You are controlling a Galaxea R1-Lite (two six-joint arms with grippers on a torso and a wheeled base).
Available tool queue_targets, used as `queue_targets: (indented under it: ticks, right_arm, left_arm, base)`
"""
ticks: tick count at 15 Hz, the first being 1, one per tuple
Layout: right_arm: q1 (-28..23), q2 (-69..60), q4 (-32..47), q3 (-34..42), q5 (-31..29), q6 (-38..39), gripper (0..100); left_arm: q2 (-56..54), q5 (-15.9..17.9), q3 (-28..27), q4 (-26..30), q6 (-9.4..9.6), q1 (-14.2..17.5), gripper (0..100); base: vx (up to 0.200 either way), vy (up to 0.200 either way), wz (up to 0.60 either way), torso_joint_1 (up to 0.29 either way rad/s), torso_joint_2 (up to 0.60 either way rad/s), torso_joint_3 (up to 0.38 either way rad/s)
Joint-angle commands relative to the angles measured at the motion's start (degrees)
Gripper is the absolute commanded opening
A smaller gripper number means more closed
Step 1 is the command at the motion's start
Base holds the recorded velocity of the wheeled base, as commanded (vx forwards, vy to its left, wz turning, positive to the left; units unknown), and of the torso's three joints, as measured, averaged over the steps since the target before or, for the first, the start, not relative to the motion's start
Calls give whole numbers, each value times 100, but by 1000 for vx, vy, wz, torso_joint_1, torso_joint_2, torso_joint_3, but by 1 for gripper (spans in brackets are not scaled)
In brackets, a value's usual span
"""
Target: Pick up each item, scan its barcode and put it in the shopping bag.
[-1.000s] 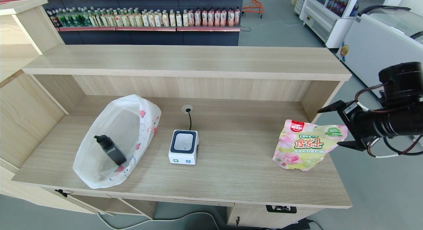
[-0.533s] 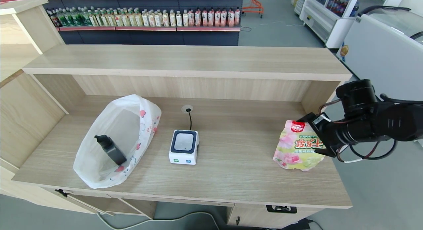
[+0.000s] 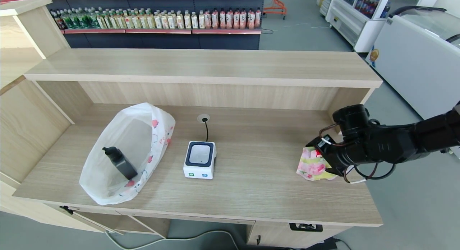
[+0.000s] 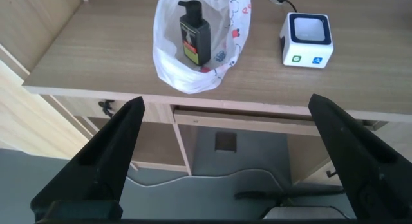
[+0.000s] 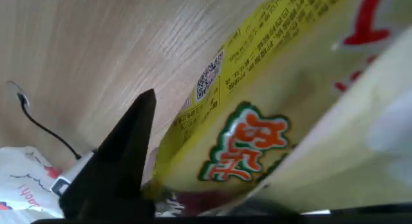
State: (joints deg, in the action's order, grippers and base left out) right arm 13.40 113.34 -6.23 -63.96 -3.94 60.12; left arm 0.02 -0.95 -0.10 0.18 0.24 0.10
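Observation:
A pink-and-yellow snack pouch (image 3: 312, 168) stands at the right end of the wooden counter (image 3: 251, 192). My right gripper (image 3: 319, 153) is down over its upper part, open, with the pouch (image 5: 270, 121) between its fingers; one dark finger (image 5: 122, 159) lies beside the pouch's back face, the other is hidden. The white scanner (image 3: 199, 159) sits mid-counter. At the left lies the white shopping bag (image 3: 143, 135) with a black bottle (image 3: 120, 163) inside. My left gripper (image 4: 226, 102) hangs open in front of and below the counter edge, holding nothing.
A raised wooden ledge (image 3: 201, 65) runs along the back of the counter, with side walls at both ends. The scanner's cable (image 3: 206, 126) leads to a hole behind it. Bare counter lies between scanner and pouch. Store shelves and freezers stand beyond.
My right arm has swung in from the right and come down onto the pouch, now covering its top half. Bag, bottle and scanner have not moved.

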Motion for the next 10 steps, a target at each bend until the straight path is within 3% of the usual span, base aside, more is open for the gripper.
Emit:
queue_targets:
  ticks: [1,4,8,10]
  right_arm:
    - [-4,127,-1,33,-46,-256,0]
    - [-30,250,-27,59,-186,-1038,0]
    - [-197,584,-977,657,-204,-3472,0]
    - [-215,628,-1495,1000,-204,-4211,0]
  left_arm:
    - [-2,-2,1,-1,2,-1,100]
    - [-2,-2,1,-1,2,-1,100]
    - [-2,-2,1,-1,2,-1,100]
    - [-2,-2,1,-1,2,-1,100]
  base:
    - [0,0,0,0,0,0]
    - [0,0,0,0,0,0]
    - [0,0,0,0,0,0]
    - [0,0,0,0,0,0]
